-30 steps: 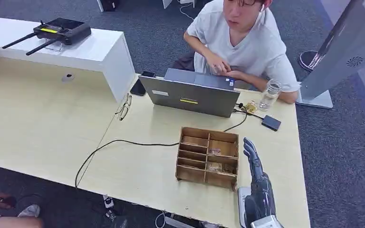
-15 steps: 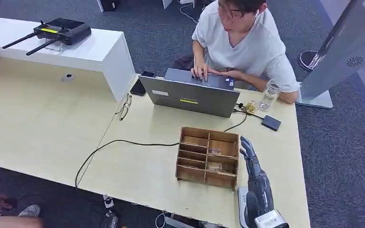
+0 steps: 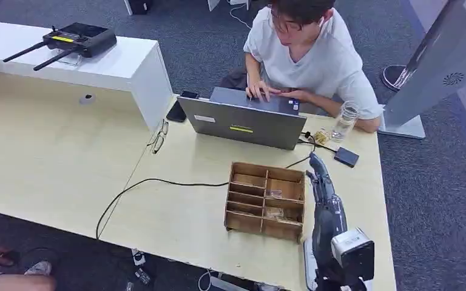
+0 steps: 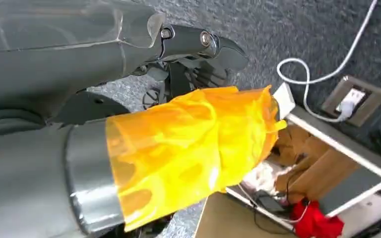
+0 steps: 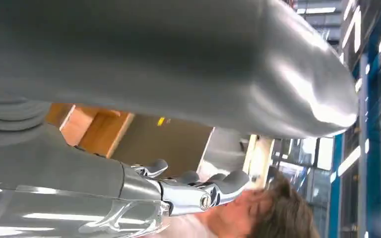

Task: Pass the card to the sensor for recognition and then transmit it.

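Observation:
A wooden divider box [image 3: 238, 222] stands on the pale table, with small cards [image 3: 273, 193] lying in two of its right-hand compartments. My right hand [image 3: 320, 185] reaches along the box's right side with its fingers stretched toward the far edge and nothing in it. In the right wrist view the right hand's fingers [image 5: 198, 189] are straight and bare. A small dark box [image 3: 346, 157], wired by a black cable, lies just beyond the fingertips. My left hand [image 4: 193, 42] hangs over the carpet, fingers out and holding nothing.
A person in a white shirt types on a grey laptop [image 3: 243, 124] across the table. A glass jar [image 3: 344, 120], glasses [image 3: 158, 137], a phone [image 3: 176, 111] and a black cable [image 3: 151, 182] lie around. A white flat device [image 3: 307, 262] sits at the near edge.
My right hand has slid farther across the table along the box's right side, and more of its wrist camera has come into view. The person has leaned in and put both hands on the laptop.

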`<state>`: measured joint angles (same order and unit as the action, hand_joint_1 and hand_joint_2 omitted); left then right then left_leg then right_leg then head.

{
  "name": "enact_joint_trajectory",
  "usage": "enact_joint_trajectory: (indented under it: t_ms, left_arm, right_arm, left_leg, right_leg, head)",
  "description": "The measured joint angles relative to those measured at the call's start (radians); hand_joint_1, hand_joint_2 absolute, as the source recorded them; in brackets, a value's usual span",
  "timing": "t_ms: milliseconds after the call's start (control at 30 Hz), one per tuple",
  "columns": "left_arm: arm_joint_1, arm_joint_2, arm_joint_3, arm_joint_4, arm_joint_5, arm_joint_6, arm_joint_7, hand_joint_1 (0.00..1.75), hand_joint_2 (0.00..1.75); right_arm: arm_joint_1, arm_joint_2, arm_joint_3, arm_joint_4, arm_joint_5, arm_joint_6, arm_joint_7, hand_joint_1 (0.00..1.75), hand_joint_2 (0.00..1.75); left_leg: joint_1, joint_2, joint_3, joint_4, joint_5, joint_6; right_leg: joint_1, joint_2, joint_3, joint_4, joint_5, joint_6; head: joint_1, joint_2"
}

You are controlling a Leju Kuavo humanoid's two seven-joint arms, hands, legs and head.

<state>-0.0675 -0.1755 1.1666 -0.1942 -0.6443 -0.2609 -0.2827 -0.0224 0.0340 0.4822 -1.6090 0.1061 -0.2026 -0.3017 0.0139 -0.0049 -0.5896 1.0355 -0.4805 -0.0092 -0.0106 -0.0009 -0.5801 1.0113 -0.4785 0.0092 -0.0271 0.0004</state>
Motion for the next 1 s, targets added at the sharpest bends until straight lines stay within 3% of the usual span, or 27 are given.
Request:
enact_joint_trajectory:
  t_ms: [267,467,1000]
  left_arm:
    - [0.002,0.000,0.029,-0.018,0.026,0.014,-0.002,0.00,0.00]
    - [0.004,-0.005,0.053,-0.029,0.052,0.035,-0.017,0.00,0.00]
    - [0.008,-0.028,0.107,-0.075,0.094,0.094,-0.041,0.00,0.00]
  right_arm:
    - [-0.025,0.022,-0.072,0.035,0.037,-0.024,0.011,0.00,0.00]
    - [-0.123,-0.025,-0.143,0.106,-0.016,0.022,-0.031,0.00,0.00]
    - [-0.121,-0.035,-0.177,0.130,0.009,-0.016,-0.042,0.00,0.00]
  left_leg:
    - [0.000,0.000,0.000,0.000,0.000,0.000]
    - [0.000,0.000,0.001,0.001,0.000,0.001]
    - [0.000,0.000,0.000,0.000,0.000,0.000]
  right_leg:
    - [0.000,0.000,0.000,0.000,0.000,0.000]
    - [0.000,0.000,0.001,0.000,0.001,0.000]
    - [0.000,0.000,0.000,0.000,0.000,0.000]
  head:
    - [0.000,0.000]
    - [0.000,0.000]
    - [0.000,0.000]
